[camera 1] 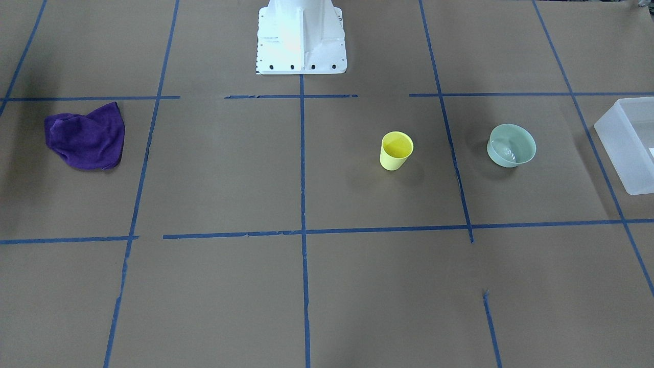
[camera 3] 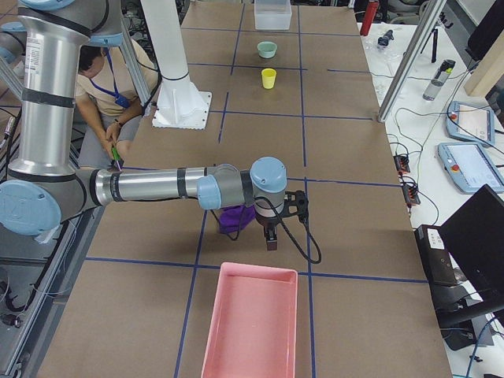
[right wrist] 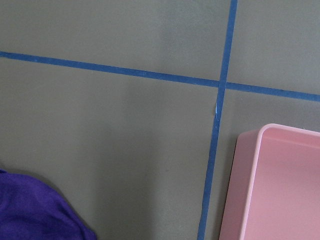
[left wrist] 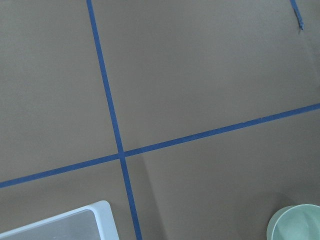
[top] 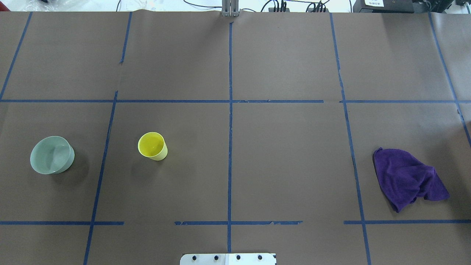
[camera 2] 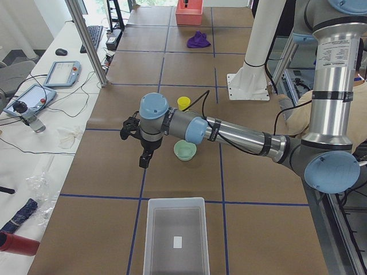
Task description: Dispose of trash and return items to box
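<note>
The yellow cup (camera 1: 396, 151) stands upright on the brown table, also in the overhead view (top: 152, 146). The mint-green bowl (camera 1: 511, 145) sits upright beside it, toward the robot's left (top: 51, 154). The frosted-white box (camera 1: 621, 153) stands at the table's left end (camera 2: 148, 240); a small white slip lies inside. My left gripper (camera 2: 144, 162) hangs above the table next to the bowl (camera 2: 184, 150); it is open. My right gripper (camera 3: 271, 242) hangs by the purple cloth; it is open too. Neither wrist view shows fingers.
A crumpled purple cloth (top: 406, 178) lies at the robot's right (right wrist: 35, 210). A pink tray (camera 3: 260, 268) stands at the right end of the table (right wrist: 245, 165). The white robot base (camera 1: 300, 38) is at mid table. A person (camera 3: 106, 87) sits behind the robot.
</note>
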